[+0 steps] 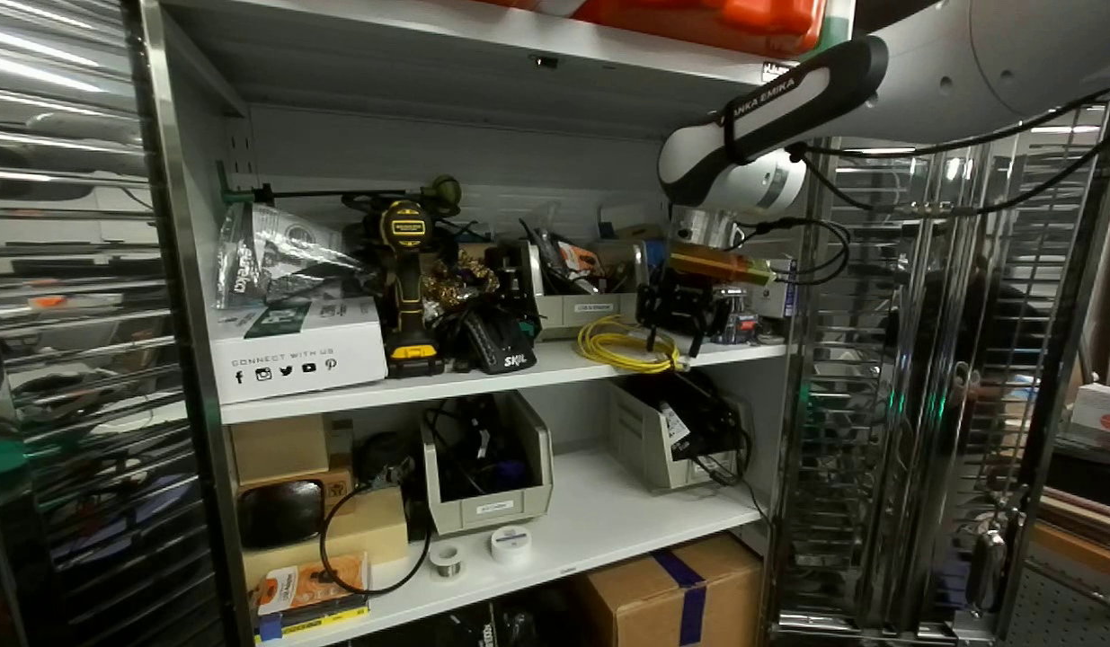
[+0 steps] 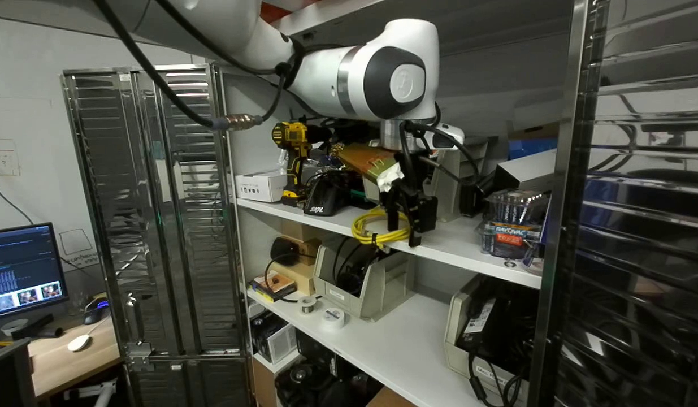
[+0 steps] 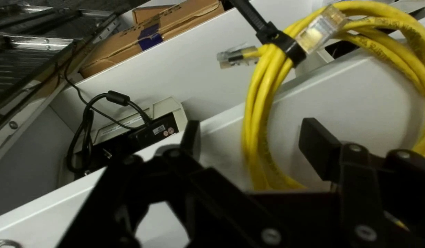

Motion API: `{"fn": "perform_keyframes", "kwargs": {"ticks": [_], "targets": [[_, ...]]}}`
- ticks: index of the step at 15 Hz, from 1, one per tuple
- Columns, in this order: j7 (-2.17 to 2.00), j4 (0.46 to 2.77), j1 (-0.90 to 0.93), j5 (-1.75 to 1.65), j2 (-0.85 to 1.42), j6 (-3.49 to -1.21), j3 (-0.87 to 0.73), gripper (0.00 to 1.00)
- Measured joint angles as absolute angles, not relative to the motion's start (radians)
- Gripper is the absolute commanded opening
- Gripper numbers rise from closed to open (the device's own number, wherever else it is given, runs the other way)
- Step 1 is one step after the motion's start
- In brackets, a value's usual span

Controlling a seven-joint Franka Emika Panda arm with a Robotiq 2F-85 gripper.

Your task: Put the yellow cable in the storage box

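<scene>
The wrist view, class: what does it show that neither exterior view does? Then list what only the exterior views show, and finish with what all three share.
Only the wrist view: printed lettering on the yellow cable, and small round stickers on a black adapter.

Only the exterior views, and both of them: the yellow-and-black drill, the white box beside it and the black item marked SKIL.

Shared by all three: the yellow cable, the open end effector, and the bin of black cords on the lower shelf.
</scene>
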State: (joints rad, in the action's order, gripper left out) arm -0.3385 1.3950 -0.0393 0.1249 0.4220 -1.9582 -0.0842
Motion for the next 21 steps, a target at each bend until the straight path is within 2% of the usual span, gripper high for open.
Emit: {"fn": "perform_keyframes", "kwargs": {"ticks": [4,7,9,14,21], "targets": [[-0.390,1.367,-0.035,0.079,0.424,-1.888,-0.086,0.11],[-0.434,1.366,-0.029,0.045,0.424,-1.873,-0.088,0.04],[-0.452,1.366,-0.020,0.019,0.423,-1.872,-0.088,0.09],[-0.470,1.409,0.010,-0.068,0.399,-1.910,-0.089,0.09],[-0.534,1.755,0.045,-0.292,0.217,-2.208,-0.092,0.08]]}}
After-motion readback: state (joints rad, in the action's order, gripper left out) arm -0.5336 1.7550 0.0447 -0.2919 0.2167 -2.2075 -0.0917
